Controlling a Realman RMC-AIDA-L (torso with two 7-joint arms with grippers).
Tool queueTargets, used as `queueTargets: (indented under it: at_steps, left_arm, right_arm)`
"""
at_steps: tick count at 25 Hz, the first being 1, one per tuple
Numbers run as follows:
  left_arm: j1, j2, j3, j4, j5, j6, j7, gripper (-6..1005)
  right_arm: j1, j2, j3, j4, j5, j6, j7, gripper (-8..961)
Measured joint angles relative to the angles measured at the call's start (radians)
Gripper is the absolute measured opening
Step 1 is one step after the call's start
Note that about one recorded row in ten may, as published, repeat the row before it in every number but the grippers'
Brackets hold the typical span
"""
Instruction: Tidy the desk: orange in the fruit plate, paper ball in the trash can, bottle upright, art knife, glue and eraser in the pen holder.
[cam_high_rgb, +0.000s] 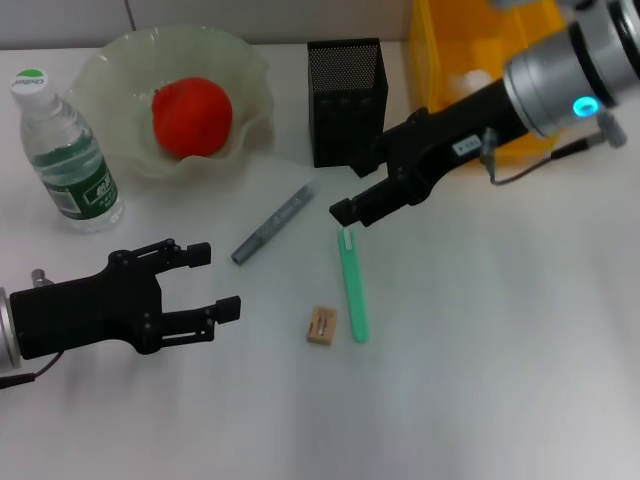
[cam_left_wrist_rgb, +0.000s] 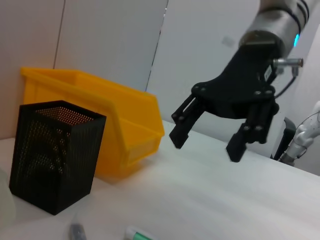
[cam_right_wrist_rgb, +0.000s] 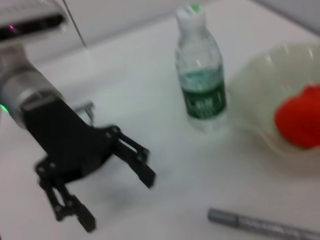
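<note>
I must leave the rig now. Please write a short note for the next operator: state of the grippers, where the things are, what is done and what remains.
Left gripper: open, empty, low over the desk near the robot.
Right gripper: open, empty, hanging just above the top end of the green art knife.
Done: orange in the fruit plate; bottle upright. A paper ball is in view in the yellow bin.
Left: art knife, grey glue stick and eraser all lie on the desk, outside the black mesh pen holder. The yellow bin stands behind the right arm.
</note>
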Motion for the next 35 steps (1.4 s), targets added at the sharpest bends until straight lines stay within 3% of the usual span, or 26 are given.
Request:
queueTargets:
  at_steps: [2,4,5,6,7,8,10,16,20,29,35]
  left_arm:
    - [-0.001,0.000,0.000,0.000,0.000,-0.001,0.000,845]
    - [-0.004,0.000,0.000,0.000,0.000,-0.002,0.000,844]
    - [-0.005,0.001,-0.001,0.000,0.000,-0.002,0.000,844]
    - [-0.006,0.001,-0.002,0.000,0.000,-0.001,0.000,844]
    - [-0.007,0.002,-0.003,0.000,0.000,-0.001,0.000,844]
    - [-0.007,0.002,-0.003,0.000,0.000,-0.001,0.001,844]
    - [-0.009,0.002,-0.001,0.000,0.000,-0.004,0.001,843]
    - [-0.020,0.001,0.001,0.000,0.006,-0.005,0.001,842]
    - [-0.021,0.001,0.002,0.000,0.008,-0.002,0.001,842]
    - [-0.023,0.001,0.003,0.000,0.010,-0.004,0.001,840]
    - [-0.023,0.001,0.003,0.001,0.010,-0.005,0.001,839]
  right_arm:
    - [0.019,0.001,-0.016,-0.017,-0.035,-0.008,0.048,775]
    - [0.074,0.001,-0.043,-0.027,-0.116,-0.031,0.157,776]
    - [0.139,0.003,-0.057,-0.006,-0.204,-0.046,0.276,776]
    - [0.139,0.003,-0.057,-0.006,-0.204,-0.046,0.276,776]
    - [0.201,0.005,-0.062,0.041,-0.264,-0.048,0.363,776]
    - [0.201,0.005,-0.062,0.041,-0.264,-0.048,0.363,776]
    - [0.291,0.006,-0.067,0.153,-0.297,-0.043,0.453,775]
    - [0.397,0.012,-0.142,0.322,-0.331,0.013,0.532,775]
    - [0.426,0.016,-0.230,0.412,-0.333,0.100,0.585,775]
    - [0.418,0.017,-0.244,0.491,-0.264,0.195,0.590,776]
    - [0.394,0.019,-0.423,0.496,-0.142,0.267,0.594,776]
